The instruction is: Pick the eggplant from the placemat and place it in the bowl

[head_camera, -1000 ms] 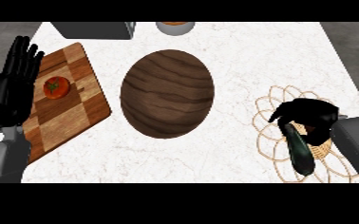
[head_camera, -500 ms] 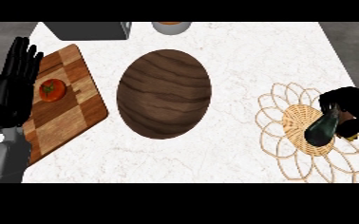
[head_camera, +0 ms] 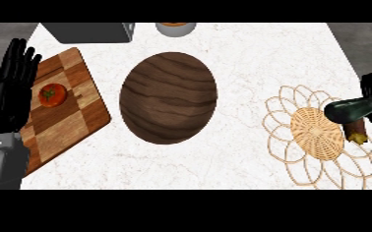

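Picture edge crops eggplant (head_camera: 350,110); right hand (head_camera: 367,86) barely visible.

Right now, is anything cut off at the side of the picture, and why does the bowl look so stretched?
In the head view, the eggplant runs off the right edge, and only a sliver of the right hand shows there. Also in the head view, the wooden bowl looks taller than wide, a stretch of this steep downward view. The left hand shows whole at the left edge, fingers straight.

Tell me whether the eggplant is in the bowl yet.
Not yet. The eggplant shows at the right edge over the placemat, apart from the wooden bowl, whose inside shows only bare wood.
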Controlling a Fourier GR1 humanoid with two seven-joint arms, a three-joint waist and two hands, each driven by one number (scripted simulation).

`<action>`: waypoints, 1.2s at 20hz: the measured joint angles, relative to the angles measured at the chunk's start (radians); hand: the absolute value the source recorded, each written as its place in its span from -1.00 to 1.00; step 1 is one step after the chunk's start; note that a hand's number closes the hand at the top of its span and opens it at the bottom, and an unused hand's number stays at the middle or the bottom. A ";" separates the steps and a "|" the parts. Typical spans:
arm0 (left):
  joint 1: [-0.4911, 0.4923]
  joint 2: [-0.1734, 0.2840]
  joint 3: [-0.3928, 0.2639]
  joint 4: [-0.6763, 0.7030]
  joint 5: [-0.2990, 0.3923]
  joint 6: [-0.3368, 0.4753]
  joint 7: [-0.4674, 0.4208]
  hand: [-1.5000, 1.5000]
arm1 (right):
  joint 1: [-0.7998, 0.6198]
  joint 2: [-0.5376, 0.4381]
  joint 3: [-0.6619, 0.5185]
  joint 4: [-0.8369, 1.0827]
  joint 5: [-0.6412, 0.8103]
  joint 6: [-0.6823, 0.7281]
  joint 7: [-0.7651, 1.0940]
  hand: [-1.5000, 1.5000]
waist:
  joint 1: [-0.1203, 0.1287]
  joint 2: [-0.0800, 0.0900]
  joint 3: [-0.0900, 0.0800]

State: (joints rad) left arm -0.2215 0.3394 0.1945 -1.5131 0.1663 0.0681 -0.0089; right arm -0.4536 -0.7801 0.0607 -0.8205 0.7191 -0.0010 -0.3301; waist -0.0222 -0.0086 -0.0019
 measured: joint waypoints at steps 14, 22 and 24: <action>0.018 0.000 0.017 0.009 0.003 -0.018 -0.019 0.00 | 0.049 0.024 -0.156 -0.679 -0.392 0.302 0.201 1.00 | -0.008 -0.004 0.000; -0.024 -0.003 0.012 0.029 -0.002 -0.024 -0.011 0.00 | -0.059 0.146 -0.100 -0.979 -0.552 0.416 0.626 1.00 | 0.012 0.003 0.000; -0.021 -0.001 0.012 0.028 -0.001 -0.034 -0.010 0.00 | -0.100 0.185 -0.060 -1.008 -0.553 0.420 0.713 1.00 | 0.018 0.004 0.000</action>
State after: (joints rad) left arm -0.2425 0.3379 0.2063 -1.4851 0.1651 0.0343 -0.0192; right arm -0.5534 -0.5955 0.0009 -1.8283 0.1659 0.4194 0.3826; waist -0.0037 -0.0045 -0.0016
